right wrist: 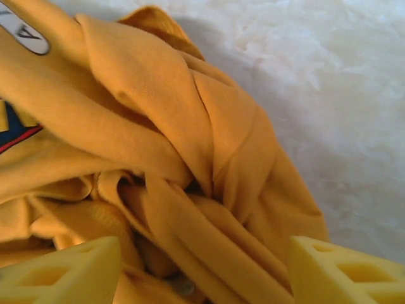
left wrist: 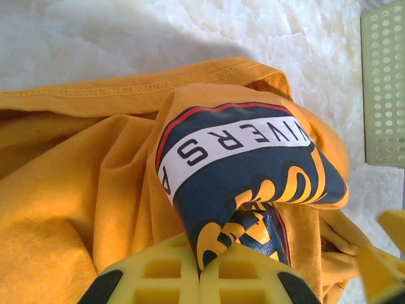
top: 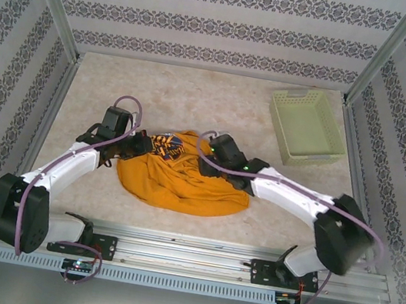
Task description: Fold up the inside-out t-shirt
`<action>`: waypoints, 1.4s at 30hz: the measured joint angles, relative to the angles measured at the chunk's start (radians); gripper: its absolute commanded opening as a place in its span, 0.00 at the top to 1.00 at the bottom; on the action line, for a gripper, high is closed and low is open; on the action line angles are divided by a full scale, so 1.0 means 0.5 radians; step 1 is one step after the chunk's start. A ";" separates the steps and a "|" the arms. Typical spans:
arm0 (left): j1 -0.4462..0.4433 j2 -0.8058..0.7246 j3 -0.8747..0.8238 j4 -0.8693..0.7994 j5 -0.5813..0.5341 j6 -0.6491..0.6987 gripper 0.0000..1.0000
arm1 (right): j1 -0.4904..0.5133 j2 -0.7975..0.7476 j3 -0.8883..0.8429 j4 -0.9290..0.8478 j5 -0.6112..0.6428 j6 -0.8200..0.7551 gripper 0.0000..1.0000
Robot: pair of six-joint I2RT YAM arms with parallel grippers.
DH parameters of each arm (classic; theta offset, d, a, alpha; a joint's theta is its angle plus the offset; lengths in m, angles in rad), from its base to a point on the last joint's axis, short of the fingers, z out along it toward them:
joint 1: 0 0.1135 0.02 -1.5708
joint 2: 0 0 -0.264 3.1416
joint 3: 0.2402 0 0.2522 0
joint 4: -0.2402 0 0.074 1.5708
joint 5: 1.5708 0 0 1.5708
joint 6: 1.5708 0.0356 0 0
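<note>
Top view, t-shirt [top: 182,184]: crumpled on the table [top: 197,96], left of the basket [top: 300,129] and well apart from it.
Top view, left gripper [top: 142,144]: at the cloth's side far from the basket.
Top view, right gripper [top: 206,156]: at the side toward the basket.
Left wrist view, left gripper [left wrist: 199,266]: fingers pressed together, pinching the t-shirt [left wrist: 95,177] at its dark print [left wrist: 247,164].
Right wrist view, right gripper [right wrist: 202,272]: fingers wide apart, twisted folds of the t-shirt [right wrist: 158,95] between them, unclamped.

White band [left wrist: 240,142] across dark print [left wrist: 253,187] on inside-out t-shirt [left wrist: 76,190]: part-word "IVERS", upside down, ends lost in folds. White patch [right wrist: 22,31] of same print: single "A".
</note>
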 measured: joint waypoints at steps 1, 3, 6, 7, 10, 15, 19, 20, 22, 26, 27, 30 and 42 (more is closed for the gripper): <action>0.000 -0.002 0.000 0.000 0.001 0.002 1.00 | -0.011 0.076 0.039 -0.007 -0.008 -0.011 0.36; 0.000 -0.007 0.000 0.000 0.001 0.010 1.00 | -0.033 0.198 0.103 -0.027 -0.017 -0.023 0.44; 0.000 -0.017 0.000 -0.001 0.000 0.024 1.00 | -0.054 0.309 0.153 -0.043 -0.024 -0.040 0.74; 0.000 -0.018 0.000 -0.002 -0.002 0.027 1.00 | -0.059 0.316 0.153 -0.050 -0.027 -0.061 0.85; 0.000 -0.021 0.008 -0.026 -0.036 0.039 1.00 | -0.057 0.262 0.145 -0.072 -0.034 -0.091 1.00; 0.015 -0.022 0.124 -0.159 -0.153 0.041 1.00 | -0.053 -0.283 -0.054 -0.081 -0.091 -0.158 1.00; 0.108 -0.080 0.217 -0.203 -0.230 0.033 1.00 | -0.137 -0.904 -0.261 -0.046 -0.230 -0.128 1.00; 0.136 -0.092 0.240 -0.217 -0.249 0.031 1.00 | -0.183 -1.023 -0.315 -0.030 -0.276 -0.106 1.00; 0.173 -0.070 0.314 -0.254 -0.287 0.031 1.00 | -0.273 -1.192 -0.453 0.043 -0.364 -0.046 1.00; 0.168 0.229 0.578 -0.390 -0.301 0.088 0.92 | -0.356 -1.288 -0.797 0.219 -0.530 0.119 1.00; 0.146 0.324 0.639 -0.430 -0.324 0.117 0.85 | -0.356 -1.265 -0.853 0.251 -0.555 0.152 1.00; 0.002 0.484 0.703 -0.538 -0.466 0.208 0.61 | -0.356 -1.156 -0.967 0.309 -0.601 0.249 1.00; -1.046 -0.002 0.533 -0.652 -0.933 0.586 0.21 | -0.369 -0.990 -0.840 0.398 -0.600 0.371 1.00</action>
